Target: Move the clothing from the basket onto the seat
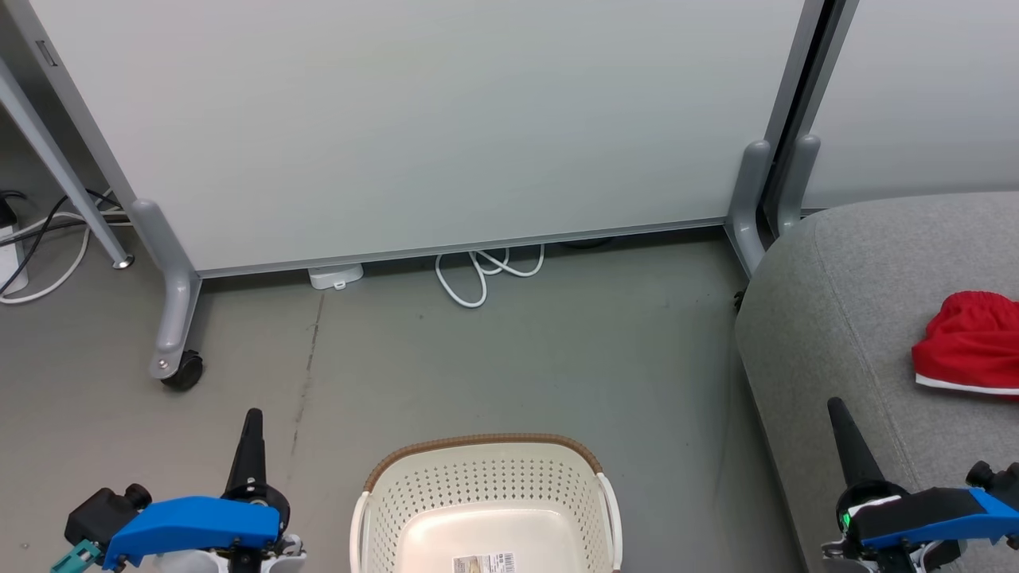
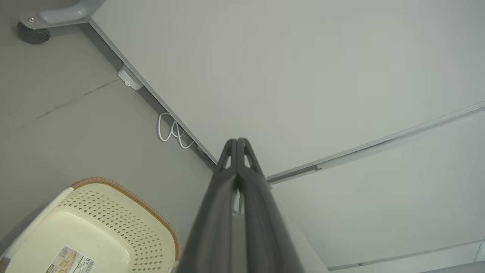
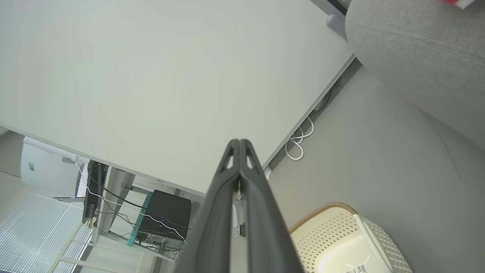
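Observation:
The cream basket (image 1: 486,493) with a brown rim stands on the floor at the bottom centre, with only a label sticker on its floor. It also shows as the basket (image 2: 94,223) and the basket (image 3: 341,242) in the wrist views. Red clothing (image 1: 967,344) with white trim lies on the grey seat (image 1: 836,318) at the right. A sliver of the clothing (image 3: 460,3) and the seat (image 3: 416,41) show in the right wrist view. My left gripper (image 1: 253,418) is shut and empty left of the basket, seen shut (image 2: 237,141). My right gripper (image 1: 833,404) is shut and empty over the seat's front edge, seen shut (image 3: 240,141).
A pale wheeled partition panel (image 1: 414,119) stands behind the basket, with a caster (image 1: 183,371) at its left leg. A white cable loop (image 1: 478,274) and a small white box (image 1: 336,276) lie at its base. More cables (image 1: 40,255) lie at the far left.

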You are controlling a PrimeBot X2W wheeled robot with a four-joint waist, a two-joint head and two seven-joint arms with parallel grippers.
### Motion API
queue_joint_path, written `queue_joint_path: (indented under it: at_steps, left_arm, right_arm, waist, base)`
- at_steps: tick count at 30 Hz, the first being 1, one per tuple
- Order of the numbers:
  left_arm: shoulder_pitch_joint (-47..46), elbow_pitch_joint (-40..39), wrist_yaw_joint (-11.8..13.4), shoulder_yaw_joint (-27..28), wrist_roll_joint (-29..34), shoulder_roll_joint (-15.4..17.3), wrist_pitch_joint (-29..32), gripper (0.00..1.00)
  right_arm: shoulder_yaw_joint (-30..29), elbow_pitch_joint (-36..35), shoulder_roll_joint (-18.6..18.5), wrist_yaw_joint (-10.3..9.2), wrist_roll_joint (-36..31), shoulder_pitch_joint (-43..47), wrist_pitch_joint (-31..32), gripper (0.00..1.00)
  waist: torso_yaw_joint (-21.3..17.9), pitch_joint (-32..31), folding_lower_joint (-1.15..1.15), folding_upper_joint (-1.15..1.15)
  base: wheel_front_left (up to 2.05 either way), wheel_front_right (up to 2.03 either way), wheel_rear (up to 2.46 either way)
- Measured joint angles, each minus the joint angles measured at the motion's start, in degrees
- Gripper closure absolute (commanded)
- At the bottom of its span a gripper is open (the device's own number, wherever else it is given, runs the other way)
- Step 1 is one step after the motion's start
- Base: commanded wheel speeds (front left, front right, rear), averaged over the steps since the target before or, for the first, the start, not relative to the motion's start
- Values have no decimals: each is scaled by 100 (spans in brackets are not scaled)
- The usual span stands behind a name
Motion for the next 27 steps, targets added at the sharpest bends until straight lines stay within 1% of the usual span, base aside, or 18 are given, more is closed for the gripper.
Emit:
queue_joint_path:
  at_steps: [27]
  left_arm:
    - [-88,-223,0,270,-1239,-36,367,100]
  right_arm:
    - [-38,25,-3,0,1400,-182,190,100]
  waist:
    - [-84,30,0,0]
  base:
    - [0,0,0]
